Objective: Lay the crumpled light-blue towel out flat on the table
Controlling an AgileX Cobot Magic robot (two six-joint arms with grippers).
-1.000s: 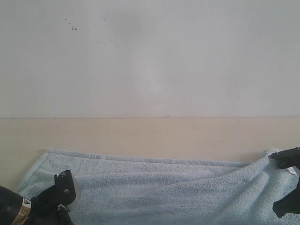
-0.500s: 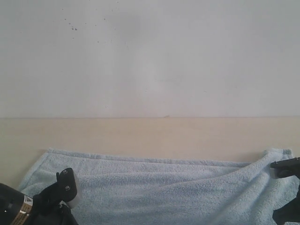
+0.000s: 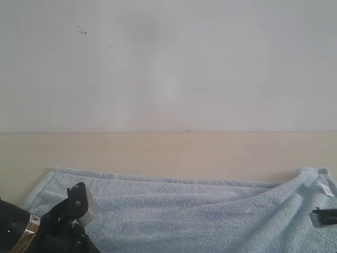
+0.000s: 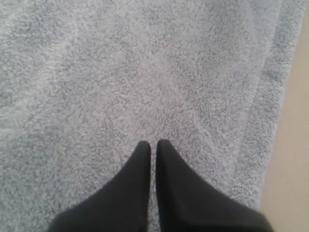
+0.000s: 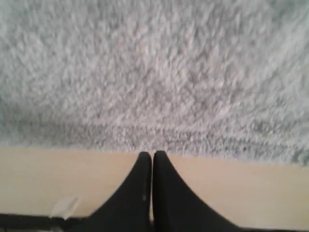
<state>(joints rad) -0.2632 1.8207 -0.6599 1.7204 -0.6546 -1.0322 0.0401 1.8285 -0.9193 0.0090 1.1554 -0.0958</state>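
On the left, the left jaws are pressed together and empty, above the towel (image 3: pixel 184 211) near its hem. The towel lies on the worktop (image 3: pixel 158 150), mostly flat, with one ridge slanting toward its right corner. To smooth it, I'd pinch that corner and draw it outward, low. The right jaws, also closed and empty, sit just off the towel's edge. One towel, two sets of jaws

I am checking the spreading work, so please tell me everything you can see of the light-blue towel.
The towel is pale light-blue fluffy terry cloth with a hemmed border. It lies mostly flat on the table; its right part rises in a diagonal fold, with a small white tag near the right corner.
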